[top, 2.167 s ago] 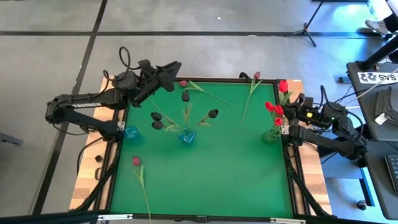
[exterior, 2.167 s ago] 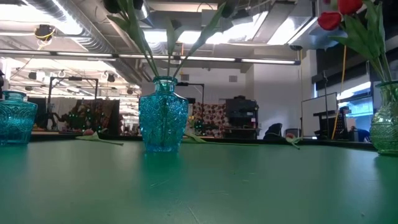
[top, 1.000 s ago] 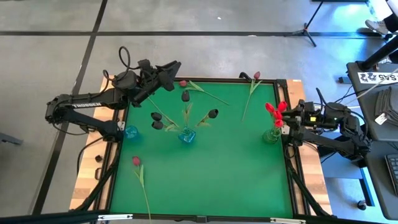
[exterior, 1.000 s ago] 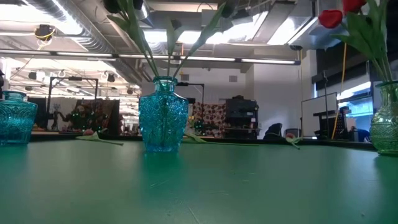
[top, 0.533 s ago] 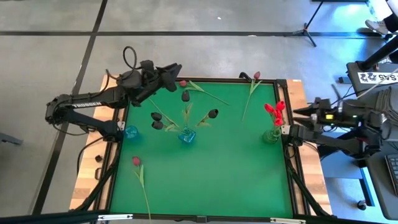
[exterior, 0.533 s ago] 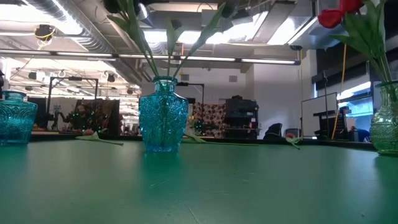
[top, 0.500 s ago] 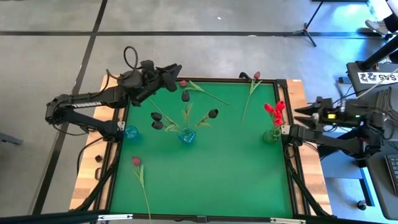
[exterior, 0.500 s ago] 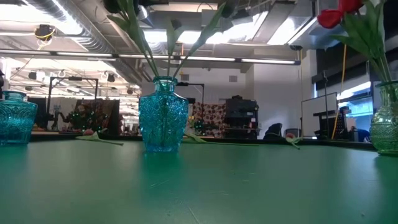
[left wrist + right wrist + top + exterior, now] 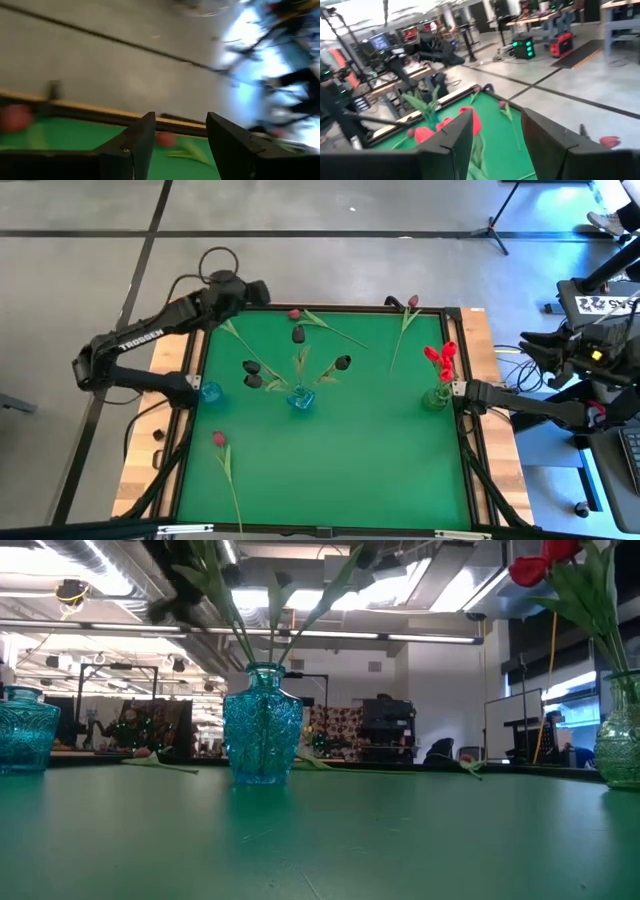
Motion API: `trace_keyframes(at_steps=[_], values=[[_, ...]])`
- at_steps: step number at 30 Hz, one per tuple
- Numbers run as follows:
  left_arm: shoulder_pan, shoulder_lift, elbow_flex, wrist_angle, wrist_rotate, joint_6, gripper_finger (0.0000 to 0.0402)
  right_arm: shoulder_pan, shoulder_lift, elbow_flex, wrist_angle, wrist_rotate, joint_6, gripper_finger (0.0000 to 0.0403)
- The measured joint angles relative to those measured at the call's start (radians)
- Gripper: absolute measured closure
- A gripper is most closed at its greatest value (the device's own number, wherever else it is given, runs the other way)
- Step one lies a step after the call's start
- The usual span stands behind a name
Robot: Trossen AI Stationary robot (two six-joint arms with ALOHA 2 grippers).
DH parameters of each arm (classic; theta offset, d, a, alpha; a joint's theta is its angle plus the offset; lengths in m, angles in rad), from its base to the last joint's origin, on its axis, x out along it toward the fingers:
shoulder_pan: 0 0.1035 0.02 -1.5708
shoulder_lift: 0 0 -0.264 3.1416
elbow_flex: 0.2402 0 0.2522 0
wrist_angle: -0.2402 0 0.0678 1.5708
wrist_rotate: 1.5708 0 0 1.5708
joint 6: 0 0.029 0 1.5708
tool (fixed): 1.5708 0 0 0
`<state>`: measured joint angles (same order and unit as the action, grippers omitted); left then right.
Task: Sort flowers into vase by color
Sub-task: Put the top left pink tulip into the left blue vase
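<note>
Dark left gripper [image 9: 256,290] open, raised.

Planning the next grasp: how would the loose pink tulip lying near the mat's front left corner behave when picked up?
Probably floppy: the tulip has a long thin stem, so it may droop. Likely light and head-heavy, since the small head sits at one end. It lies flat, so it should not roll.

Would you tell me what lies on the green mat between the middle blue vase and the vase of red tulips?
The stem of a loose pink tulip: in the high view it reaches down between the blue vase and the red tulips' vase, and the low view agrees.
</note>
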<state>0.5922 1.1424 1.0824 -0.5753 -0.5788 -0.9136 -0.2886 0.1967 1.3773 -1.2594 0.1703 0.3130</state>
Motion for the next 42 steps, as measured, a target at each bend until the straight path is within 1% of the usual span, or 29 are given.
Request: trace_keyframes(at_steps=[3,7,12,14,20,25,31,36,42], values=[[0.080,0.034,0.001,-0.120,0.025,-0.011,0.0230,0.000,0.000,-0.007,-0.001,0.024,0.000,0.0238],[0.166,0.117,0.001,-0.268,0.082,-0.087,0.0230,0.000,0.011,-0.019,0.001,0.037,0.032,0.0238],[0.250,0.252,0.001,-0.402,0.089,-0.144,0.0230,0.000,0.028,-0.019,0.006,0.056,0.060,0.0238],[0.278,0.302,0.001,-0.425,0.087,-0.206,0.0230,0.000,0.036,-0.018,0.014,0.066,0.075,0.0238],[0.340,0.416,0.001,-0.417,0.083,-0.384,0.0230,0.000,0.042,-0.018,0.010,0.072,0.111,0.0238],[0.388,0.480,0.001,-0.401,0.087,-0.523,0.0230,0.000,0.042,-0.018,-0.002,0.076,0.150,0.0238],[0.428,0.547,0.000,-0.368,0.094,-0.561,0.0230,0.000,0.042,-0.018,-0.002,0.090,0.178,0.0238],[0.444,0.616,0.000,-0.316,0.099,-0.538,0.0230,0.000,0.042,-0.018,-0.001,0.113,0.208,0.0238],[0.458,0.702,0.000,-0.298,0.140,-0.563,0.0230,0.000,0.042,-0.018,0.001,0.137,0.260,0.0238]])
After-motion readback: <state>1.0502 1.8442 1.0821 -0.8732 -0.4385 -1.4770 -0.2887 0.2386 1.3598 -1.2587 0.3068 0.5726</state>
